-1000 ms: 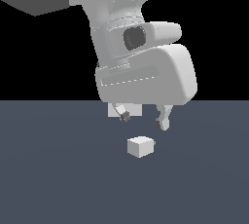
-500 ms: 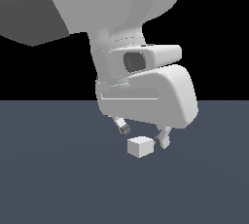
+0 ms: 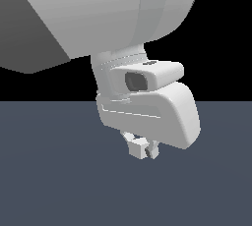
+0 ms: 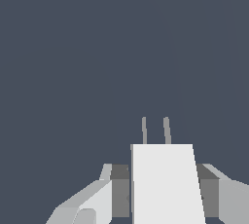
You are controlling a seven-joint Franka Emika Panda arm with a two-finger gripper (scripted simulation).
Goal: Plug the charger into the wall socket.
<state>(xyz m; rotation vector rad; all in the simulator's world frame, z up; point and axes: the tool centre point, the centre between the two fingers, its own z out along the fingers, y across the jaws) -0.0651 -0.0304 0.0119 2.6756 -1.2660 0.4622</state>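
The charger (image 3: 140, 148) is a small white block on the dark grey floor, sitting between my fingertips. My gripper (image 3: 142, 146) is down over it and shut on its two sides. In the wrist view the charger (image 4: 165, 184) fills the gap of the gripper (image 4: 163, 202), with grey finger pads (image 4: 119, 189) against both sides. Its two thin prongs (image 4: 155, 130) point away from the hand. The wall socket is hidden in both views; the arm blocks the area behind it in the exterior view.
The dark grey floor (image 3: 59, 185) stretches flat all around. My arm's large white body (image 3: 98, 18) fills the upper part of the exterior view.
The gripper has come down over the charger and its fingers have closed in on the block. The arm now looms larger and hides the pale plate seen behind it earlier.
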